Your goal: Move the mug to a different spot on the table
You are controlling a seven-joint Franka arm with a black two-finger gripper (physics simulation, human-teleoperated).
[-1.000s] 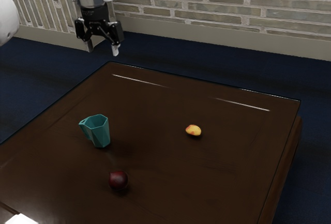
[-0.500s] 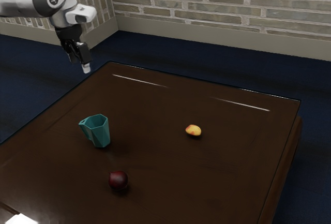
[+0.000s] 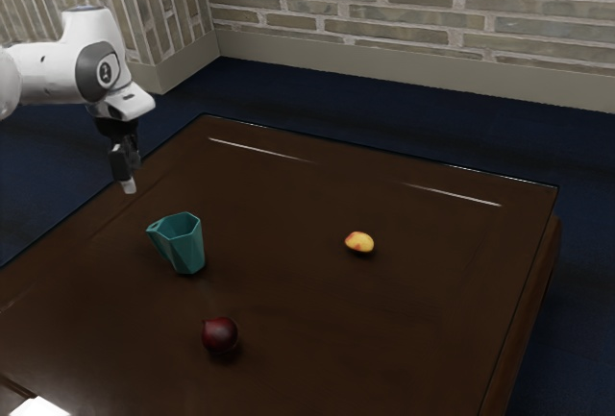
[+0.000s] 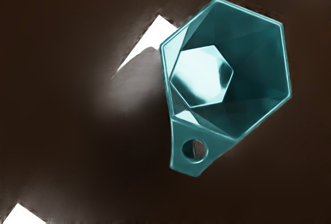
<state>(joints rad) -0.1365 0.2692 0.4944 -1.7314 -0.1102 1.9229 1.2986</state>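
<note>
the white robot arm (image 3: 67, 65) comes in from the exterior view's left, and its black two-finger gripper (image 3: 126, 181) points down over the table's edge on that side. the gripper hangs in the air, above and to the exterior view's left of the mug, not touching it. it is seen edge-on, so i cannot tell whether it is apart or together, and it holds nothing.

the teal, six-sided faceted mug (image 3: 178, 241) stands upright on the dark brown wooden table (image 3: 404, 330), in the part of the table toward the exterior view's left, its mouth facing up. the wrist view looks straight down into the mug (image 4: 227, 79); its flat teal handle tab with a round hole (image 4: 192, 152) juts from one side over the dark tabletop (image 4: 62, 141).

a dark red round fruit (image 3: 219, 334) lies nearer the camera than the mug, apart from it. a small yellow-orange fruit (image 3: 359, 241) lies well apart toward the exterior view's right.
</note>
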